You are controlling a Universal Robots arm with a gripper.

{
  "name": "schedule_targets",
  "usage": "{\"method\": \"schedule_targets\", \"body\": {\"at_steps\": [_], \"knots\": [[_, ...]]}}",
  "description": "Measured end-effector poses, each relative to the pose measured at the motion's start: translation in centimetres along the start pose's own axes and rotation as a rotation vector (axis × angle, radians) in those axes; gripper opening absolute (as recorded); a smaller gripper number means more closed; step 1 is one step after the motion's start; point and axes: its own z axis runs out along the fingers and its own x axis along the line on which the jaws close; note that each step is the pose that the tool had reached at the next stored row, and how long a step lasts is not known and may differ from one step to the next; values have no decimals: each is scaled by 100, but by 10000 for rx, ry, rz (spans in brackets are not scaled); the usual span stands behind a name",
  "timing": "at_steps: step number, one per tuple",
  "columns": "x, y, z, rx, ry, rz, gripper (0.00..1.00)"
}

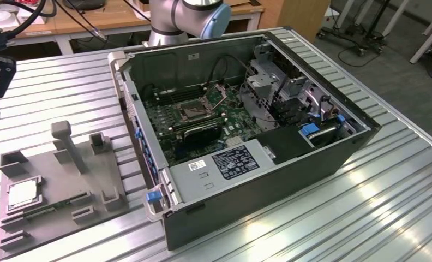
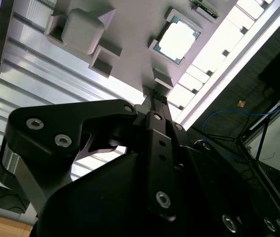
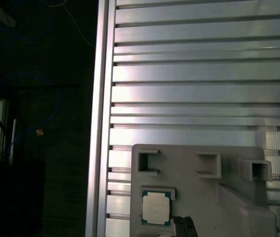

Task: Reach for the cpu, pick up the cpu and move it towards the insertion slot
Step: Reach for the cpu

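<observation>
In a recess of the grey fixture (image 1: 56, 183), the cpu (image 1: 23, 194) lies untouched. Jaws hang above the fixture's edge, closed on nothing. Risk: off-centre descent clips the recess rim, cpu tilts or slips.

Premises: robotics laboratory or test workshop. Evidence: slotted aluminium table (image 1: 398, 174) carrying an opened computer case (image 1: 274, 180) and a grey fixture (image 1: 63, 180); robot arm (image 1: 183, 16) base mounted at 12 o'clock in the exterior view; wooden bench (image 1: 78, 24) with cables at 11 o'clock; wheeled stands (image 1: 358, 43) on grey floor (image 1: 390, 71) at 2 o'clock
</observation>
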Motion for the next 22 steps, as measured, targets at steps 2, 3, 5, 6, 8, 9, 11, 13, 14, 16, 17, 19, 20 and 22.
{"method": "schedule_targets", "body": {"at_steps": [2,3,5,6,8,9,11,13,14,16,17,19,20,22], "knots": [[13,1,0,0,0,2,11],[23,1,0,1,0,1,11],[52,1,0,1,1,0,11],[66,1,0,0,0,0,11],[94,2,0,0,0,0,11],[109,2,0,1,0,0,11],[134,-6,0,0,0,0,11],[149,-14,1,1,0,-2,11],[154,-16,1,1,0,-1,11],[161,-20,2,0,0,0,11],[163,-21,2,0,0,0,11],[166,-22,2,0,0,0,11],[167,-22,2,0,0,0,11],[169,-23,2,0,0,0,11]]}}
